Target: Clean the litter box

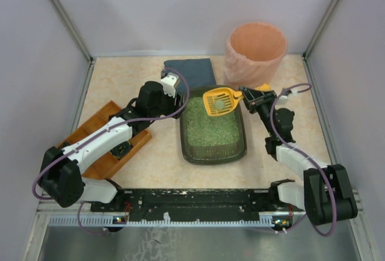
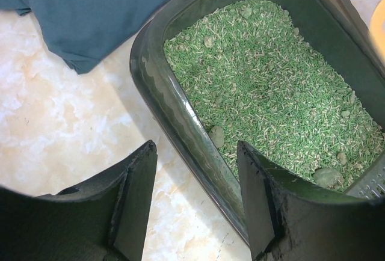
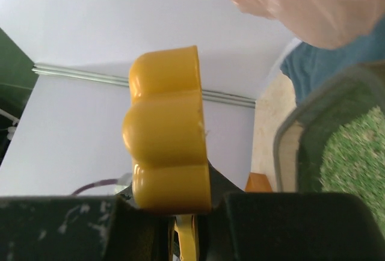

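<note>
The litter box (image 1: 213,144) lies at the middle of the table (image 1: 157,156), long side running from 6 to 12 o'clock, filled with green grains and a few paler lumps. The left pincer (image 2: 197,147) is at the box's 10 o'clock corner with its fingers apart, well above the box's wall: neither finger (image 2: 261,207) is inside the box, and the outer finger (image 2: 135,204) is over the table, with bare table showing between it and the wall. The right pincer (image 1: 249,97) reaches in from 3 o'clock and is clamped on the handle of a yellow scoop (image 1: 230,107), whose slotted head hangs over the box's 12 o'clock end with a greenish lump (image 1: 221,101) lying in it. In the right wrist view the handle's lobed yellow end (image 3: 165,132) juts out past the closed fingers. A blue cloth (image 1: 189,68) lies just beyond the box at 11 o'clock, a peach bin (image 1: 255,50) stands at 1 o'clock, and a wooden tray (image 1: 103,163) lies at 9 o'clock, partly under the left arm.
</note>
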`<state>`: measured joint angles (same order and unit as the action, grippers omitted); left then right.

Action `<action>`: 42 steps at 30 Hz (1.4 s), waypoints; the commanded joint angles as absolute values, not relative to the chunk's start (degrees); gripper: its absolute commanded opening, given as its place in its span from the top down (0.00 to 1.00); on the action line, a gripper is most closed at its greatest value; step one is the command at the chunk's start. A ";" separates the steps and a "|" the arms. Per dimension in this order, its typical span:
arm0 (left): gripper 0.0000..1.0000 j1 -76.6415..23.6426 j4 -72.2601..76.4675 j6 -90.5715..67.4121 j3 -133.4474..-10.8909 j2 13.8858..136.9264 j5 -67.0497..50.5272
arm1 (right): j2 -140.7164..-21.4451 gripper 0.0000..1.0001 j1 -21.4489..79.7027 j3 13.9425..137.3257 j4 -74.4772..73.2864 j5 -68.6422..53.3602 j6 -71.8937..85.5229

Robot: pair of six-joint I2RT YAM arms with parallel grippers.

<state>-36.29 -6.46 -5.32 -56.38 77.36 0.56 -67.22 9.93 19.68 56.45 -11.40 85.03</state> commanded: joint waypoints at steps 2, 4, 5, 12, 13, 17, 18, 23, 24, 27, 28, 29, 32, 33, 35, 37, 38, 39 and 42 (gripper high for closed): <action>0.38 -36.65 -5.75 -5.55 -56.43 77.12 0.35 | -64.44 1.00 7.98 31.11 46.26 -8.49 82.05; 0.38 -36.65 -5.74 -5.57 -56.40 76.95 0.46 | -65.57 1.00 6.81 34.94 44.39 -8.74 82.39; 0.37 -36.65 -5.68 -5.53 -56.36 76.84 0.56 | -66.34 1.00 6.18 36.74 43.86 -8.89 82.83; 0.33 -36.65 -5.59 -5.43 -56.27 76.32 1.22 | -73.14 1.00 1.63 54.26 35.42 -6.36 78.44; 0.33 -36.65 -5.62 -5.37 -56.21 76.23 1.35 | -74.14 1.00 1.03 56.29 34.85 -5.75 77.64; 0.28 -36.65 -5.62 -5.26 -56.16 75.93 2.06 | -78.41 1.00 -1.20 63.87 32.37 -2.82 74.39; 0.27 -36.61 -5.64 -5.24 -56.16 75.86 2.38 | -79.40 1.00 -1.70 65.55 31.31 -2.11 73.18; 0.21 -36.65 -5.60 -5.15 -56.08 75.73 3.41 | -83.80 1.00 -3.50 73.34 28.57 -0.11 63.01; 0.19 -36.65 -5.53 -5.28 -56.14 75.79 3.32 | -84.52 1.00 -3.70 74.70 27.62 0.30 60.46; 0.15 -36.65 -5.55 -5.33 -56.18 75.79 3.21 | -86.23 1.00 -3.87 77.85 26.59 1.55 54.83; 0.14 -36.65 -5.52 -5.29 -56.16 75.69 3.31 | -86.86 1.00 -3.92 78.73 26.30 1.78 52.74; 0.13 -36.65 -5.47 -5.30 -56.09 75.48 3.46 | -87.63 1.00 -3.92 79.83 25.67 2.02 50.69; 0.08 -36.67 -5.28 -5.32 -55.84 74.92 4.07 | -90.13 1.00 -3.86 83.69 22.37 2.94 44.43; 0.05 -36.65 -5.14 -5.40 -55.74 74.75 4.20 | -90.96 1.00 -3.91 84.91 21.42 3.07 41.84; 0.02 -36.65 -4.83 -5.47 -55.47 74.51 4.08 | -93.00 1.00 -3.57 88.22 18.35 3.46 36.42; 0.01 -36.65 -4.64 -5.59 -55.42 74.60 4.01 | -94.23 1.00 -2.75 91.00 15.86 4.61 30.61; 0.01 -36.65 -4.66 -5.49 -55.45 74.69 3.98 | -95.82 1.00 -2.23 92.31 14.64 5.03 27.88; 0.00 -36.65 -4.72 -5.60 -55.52 74.77 3.91 | -96.80 1.00 -1.70 93.50 13.43 5.45 24.84; 0.00 -36.65 -4.82 -5.47 -55.66 74.92 3.59 | -97.91 1.00 0.68 95.79 11.42 7.72 16.11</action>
